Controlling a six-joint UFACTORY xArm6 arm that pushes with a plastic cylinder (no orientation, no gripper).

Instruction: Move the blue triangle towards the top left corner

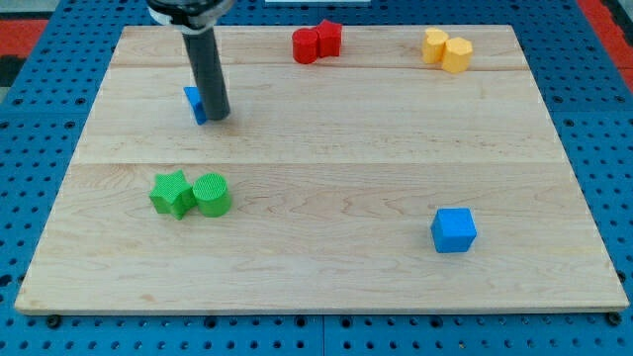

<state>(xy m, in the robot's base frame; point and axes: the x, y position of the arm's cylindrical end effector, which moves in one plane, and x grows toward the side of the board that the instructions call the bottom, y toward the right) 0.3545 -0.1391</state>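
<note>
Camera view, the only one supplied, shows a pale wooden board [326, 129] made of joined planks, resting on a blue perforated surface [40, 129]. My tip [219, 118], the lower end of a straight dark rod [208, 69], stands on the board in its upper left part. The rod is a plain pusher: it has nothing that opens or closes, and it holds nothing. The small blue triangular block [194, 103] lies immediately to the view's left of my tip, touching or almost touching the rod; the rod hides its right side, so its shape can be made out only in part. This places the blue triangular block in the upper left part of the board, short of the top left corner. Below my tip and slightly to the view's left, well apart from it, a green star-shaped block [171, 193] and a green cylinder block [212, 194] sit side by side, touching. To the view's right of my tip and above it, near the top edge, two red blocks [316, 43] sit pressed together; their exact shapes cannot be made out. Farther to the view's right along that top edge, two yellow blocks [447, 49] sit in contact. Far below and to the view's right of my tip, a blue cube block [454, 229] stands alone.
</note>
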